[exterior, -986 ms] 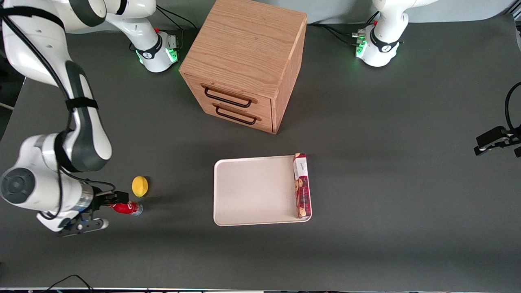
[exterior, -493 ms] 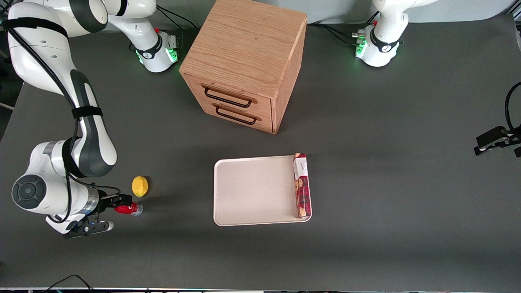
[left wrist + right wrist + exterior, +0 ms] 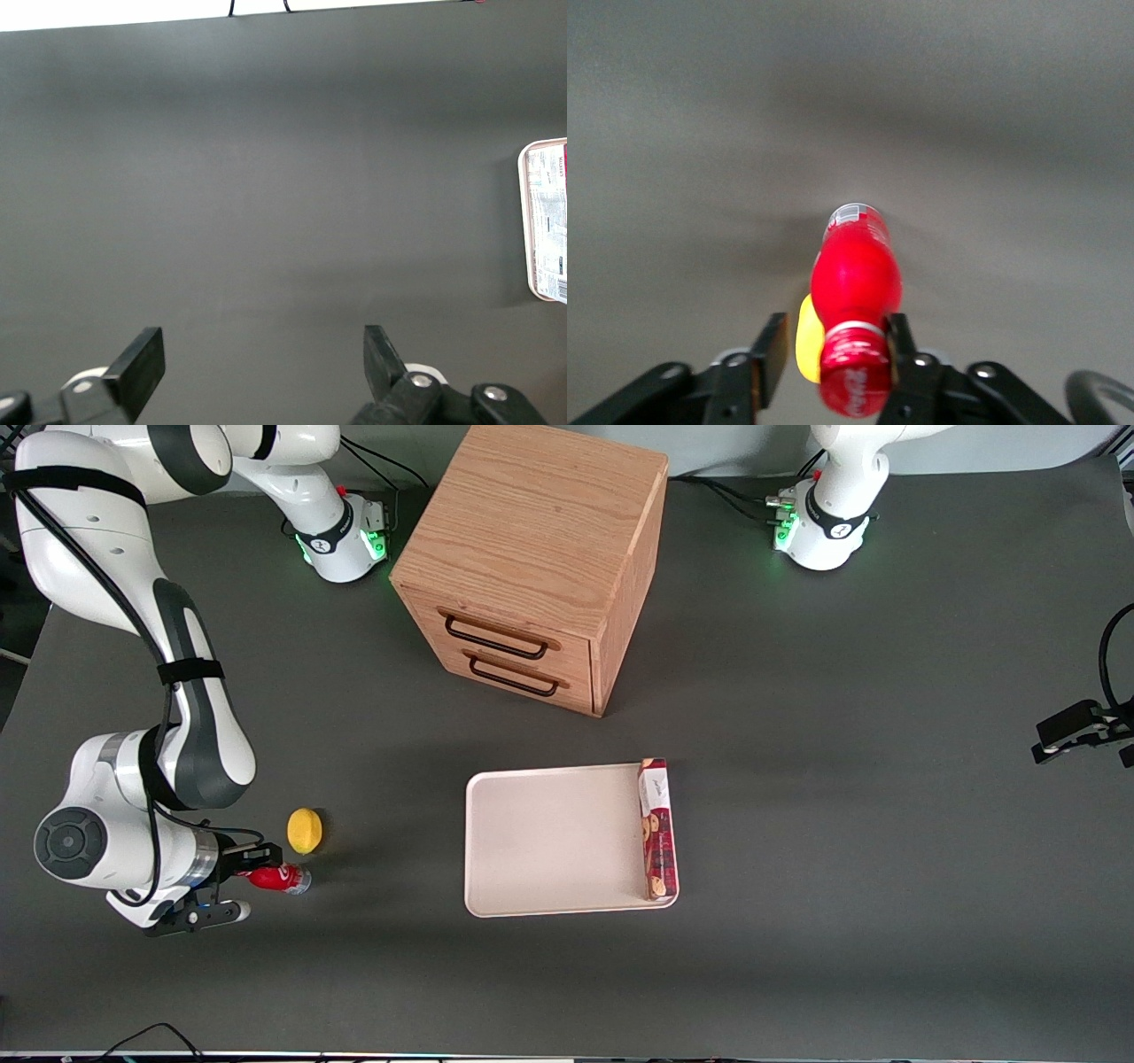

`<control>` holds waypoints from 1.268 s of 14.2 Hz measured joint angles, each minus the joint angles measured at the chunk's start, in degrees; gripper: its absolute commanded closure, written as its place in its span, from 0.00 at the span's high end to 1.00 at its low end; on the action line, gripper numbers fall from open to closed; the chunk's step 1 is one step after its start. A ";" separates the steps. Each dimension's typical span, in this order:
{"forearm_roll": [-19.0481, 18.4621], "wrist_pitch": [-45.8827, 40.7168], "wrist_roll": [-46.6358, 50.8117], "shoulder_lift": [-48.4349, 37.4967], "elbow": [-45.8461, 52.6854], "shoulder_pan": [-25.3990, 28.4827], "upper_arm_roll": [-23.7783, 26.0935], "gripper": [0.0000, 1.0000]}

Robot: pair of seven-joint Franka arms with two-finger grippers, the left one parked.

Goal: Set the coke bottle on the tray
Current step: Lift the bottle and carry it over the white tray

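The coke bottle (image 3: 280, 878), small and red with a white label, stands upright on the grey table, cap toward my right gripper (image 3: 255, 865). In the right wrist view the bottle (image 3: 857, 274) points away from the gripper (image 3: 836, 343), and its red cap sits between the two fingers. One finger touches the cap's side. A gap stays between the cap and the second finger, so the gripper is open around the bottle's neck. The cream-white tray (image 3: 549, 841) lies flat toward the table's middle, well apart from the bottle.
A yellow lemon (image 3: 305, 830) lies just beside the bottle, farther from the front camera; it shows past the cap in the wrist view (image 3: 806, 341). A long red biscuit box (image 3: 656, 828) lies on the tray's edge. A wooden two-drawer cabinet (image 3: 532, 567) stands farther back.
The right arm's wrist has shifted a little toward the bottle and away from the front camera, bringing the fingers around the cap. The bottle has stayed in place on the table.
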 measured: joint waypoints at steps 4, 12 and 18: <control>-0.18 -0.10 -0.09 -0.18 -0.05 0.04 0.01 0.00; -0.15 -16.50 1.76 -8.97 6.55 1.50 7.58 0.00; -0.20 -20.34 34.72 -7.28 10.41 6.18 21.96 0.00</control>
